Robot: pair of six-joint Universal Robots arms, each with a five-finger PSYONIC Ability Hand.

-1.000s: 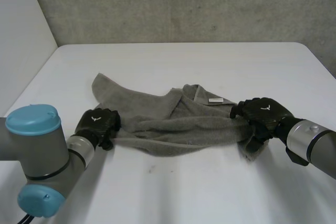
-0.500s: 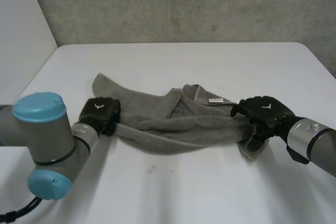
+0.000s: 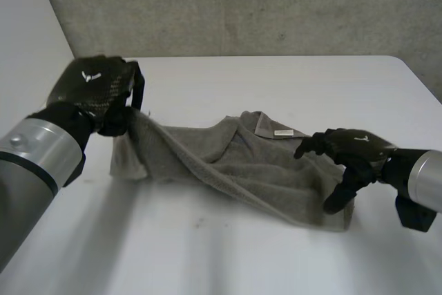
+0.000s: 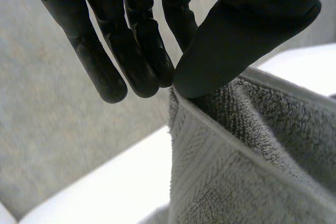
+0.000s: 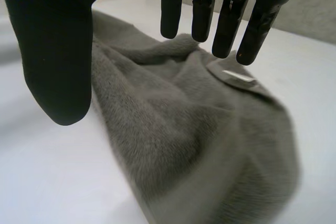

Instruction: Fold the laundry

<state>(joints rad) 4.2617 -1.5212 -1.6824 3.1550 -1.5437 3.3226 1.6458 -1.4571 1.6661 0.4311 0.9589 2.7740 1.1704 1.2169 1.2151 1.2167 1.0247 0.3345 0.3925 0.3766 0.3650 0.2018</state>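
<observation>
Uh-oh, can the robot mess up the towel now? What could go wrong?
1. The left hand pinches only the thin edge of the towel between thumb and fingers, raised above the table, so the towel might slip out and drop.
2. The right hand is open above the other end, holding nothing, so that end could drag and bunch up instead of folding flat.

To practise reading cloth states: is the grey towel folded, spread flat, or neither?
Neither: the towel lies rumpled, one end lifted off the table by the left hand pinching its edge.
</observation>
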